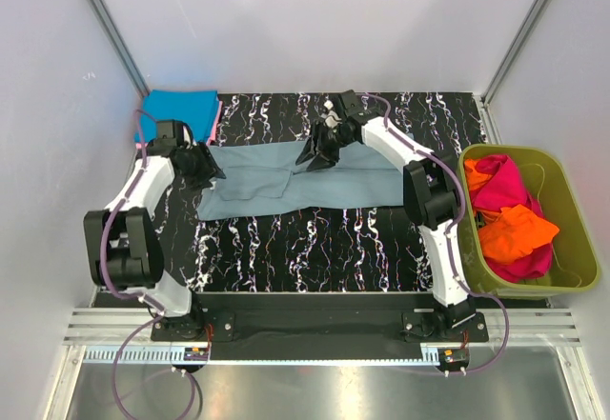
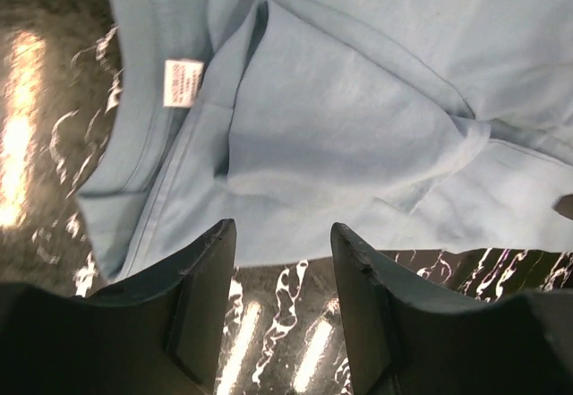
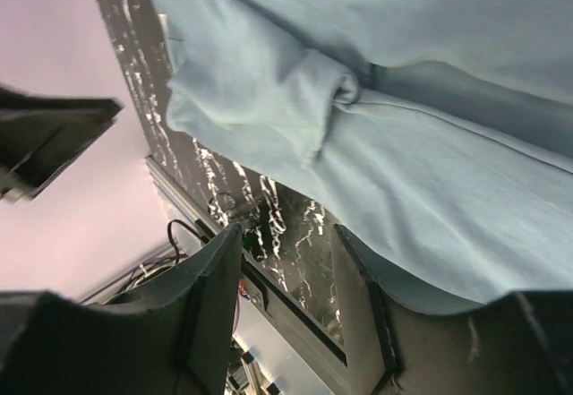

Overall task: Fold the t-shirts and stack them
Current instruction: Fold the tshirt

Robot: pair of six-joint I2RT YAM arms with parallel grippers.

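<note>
Both jaws gape empty at the grey-blue shirt (image 1: 343,187) edge; I risk pinching one layer, dragging folds askew.

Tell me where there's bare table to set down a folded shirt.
The widest bare strip of table runs between the grey-blue shirt and the arm bases. A narrower one lies behind that shirt, right of the blue folded shirt. The middle is covered by cloth; the tub holds more shirts.

Grey-blue t-shirt (image 1: 305,184) — half-folded, mid-table
</note>
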